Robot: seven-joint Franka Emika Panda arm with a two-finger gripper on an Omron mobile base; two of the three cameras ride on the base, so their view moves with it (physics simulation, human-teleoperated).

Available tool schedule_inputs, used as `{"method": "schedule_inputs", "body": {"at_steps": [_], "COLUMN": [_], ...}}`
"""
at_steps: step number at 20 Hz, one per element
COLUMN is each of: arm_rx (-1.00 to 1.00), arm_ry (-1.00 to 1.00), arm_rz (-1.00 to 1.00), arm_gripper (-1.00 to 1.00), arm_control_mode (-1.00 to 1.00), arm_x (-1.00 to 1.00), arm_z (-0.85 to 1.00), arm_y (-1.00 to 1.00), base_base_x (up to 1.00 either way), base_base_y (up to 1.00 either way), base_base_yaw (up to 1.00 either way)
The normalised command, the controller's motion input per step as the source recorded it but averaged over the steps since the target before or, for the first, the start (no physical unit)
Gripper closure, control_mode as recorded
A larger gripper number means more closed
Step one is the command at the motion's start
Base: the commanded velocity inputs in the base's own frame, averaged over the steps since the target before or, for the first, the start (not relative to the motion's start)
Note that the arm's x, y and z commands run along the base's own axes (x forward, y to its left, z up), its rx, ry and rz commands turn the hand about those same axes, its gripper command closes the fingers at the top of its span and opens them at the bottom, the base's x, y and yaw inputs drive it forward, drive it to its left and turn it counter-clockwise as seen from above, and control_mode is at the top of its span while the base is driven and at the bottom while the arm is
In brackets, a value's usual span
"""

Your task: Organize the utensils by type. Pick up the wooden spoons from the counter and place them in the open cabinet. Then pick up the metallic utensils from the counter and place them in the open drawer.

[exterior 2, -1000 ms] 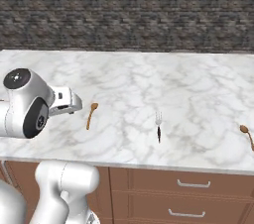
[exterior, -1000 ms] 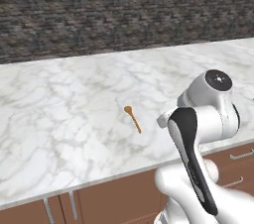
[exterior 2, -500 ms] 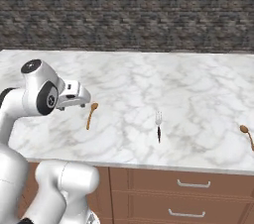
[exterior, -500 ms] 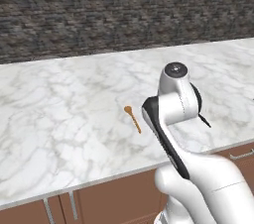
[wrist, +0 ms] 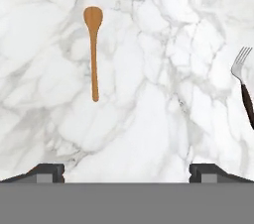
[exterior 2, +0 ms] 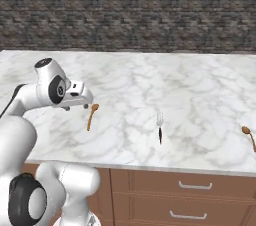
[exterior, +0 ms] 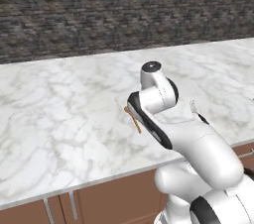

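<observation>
- Marble, white with grey veins, makes up the counter (exterior 2: 150, 77), which runs the full width of both base views under a dark stone-brick wall (exterior 2: 130, 10).
- One wooden spoon (exterior 2: 92, 115) lies flat on the counter near its front edge, bowl toward the wall and handle toward the cabinets; in the left base view only part of it (exterior: 134, 120) shows beside the arm's forearm.
- In the hand view that spoon (wrist: 93, 49) lies lengthwise in the upper left, bowl at the top, clear of everything else.
- A fork (exterior 2: 159, 127) with a dark handle and metal tines lies to the right of that spoon, well apart from it, also tines toward the wall; the hand view catches it (wrist: 244, 89) at the right edge.
- A second wooden spoon (exterior 2: 248, 136) lies far off to the right, near the front edge of the counter.
- The gripper (wrist: 127, 172) hangs above the counter with its jaws spread wide and nothing between them; its two dark tips stand far apart at the bottom of the hand view, and the nearer spoon lies beyond them, untouched.
- In the right base view the hand (exterior 2: 75, 96) sits just left of the nearer spoon's bowl.
- Brown drawer fronts (exterior 2: 190, 195) with metal handles run below the counter.
</observation>
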Motion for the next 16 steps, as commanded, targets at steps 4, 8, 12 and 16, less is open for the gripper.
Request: {"method": "schedule_inputs", "body": {"at_steps": [4, 8, 12, 16], "arm_rx": [-0.04, -0.05, 0.00, 0.00], "arm_ry": [0.10, 0.09, 0.15, 0.11], "arm_rz": [0.00, 0.00, 0.00, 0.00], "arm_gripper": [-1.00, -1.00, -1.00, -1.00], "arm_control_mode": [-1.00, -1.00, -1.00, -1.00], "arm_x": [0.52, 0.38, 0.38, 0.44], "arm_z": [-0.50, -0.53, -0.50, -0.39], "arm_y": [0.28, 0.14, 0.01, 0.00], "base_base_x": [0.00, 0.00, 0.00, 0.00], "base_base_y": [0.00, 0.00, 0.00, 0.00], "base_base_yaw": [0.00, 0.00, 0.00, 0.00]}}
